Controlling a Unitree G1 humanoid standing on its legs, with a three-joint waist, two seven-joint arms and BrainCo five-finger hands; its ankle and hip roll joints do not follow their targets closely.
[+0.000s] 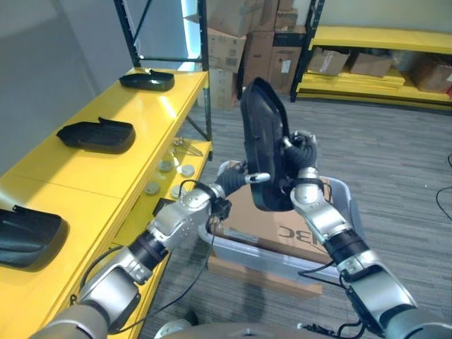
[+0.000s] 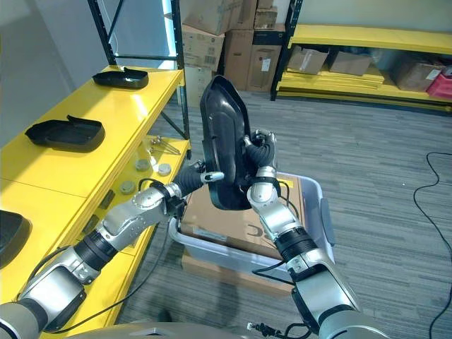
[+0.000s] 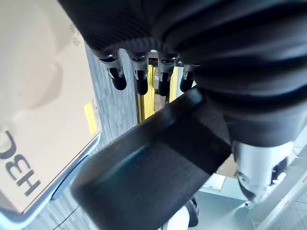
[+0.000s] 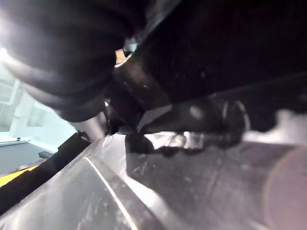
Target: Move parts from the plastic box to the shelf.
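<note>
A large black plastic part [image 1: 263, 141] stands upright in the air above the grey plastic box [image 1: 341, 192], held by my right hand. My open left hand [image 1: 239, 181] reaches for its lower edge from the left, thumb across the face; in the left wrist view the part [image 3: 158, 163] runs between fingers [image 3: 141, 76] and thumb. From the right, my right hand [image 1: 302, 150] curls its fingers round the part's right edge. Brown cardboard [image 1: 258, 222] lies in the box. The yellow shelf [image 1: 106, 173] runs along the left, carrying three similar black parts [image 1: 95, 134] [image 1: 148, 80] [image 1: 28, 236].
Small round pieces [image 1: 169, 169] lie on the shelf's lower level. A flat cardboard box [image 1: 261, 274] sits under the plastic box. Stacked cartons [image 1: 233, 42] and another yellow rack [image 1: 381, 39] stand at the back, with grey floor between.
</note>
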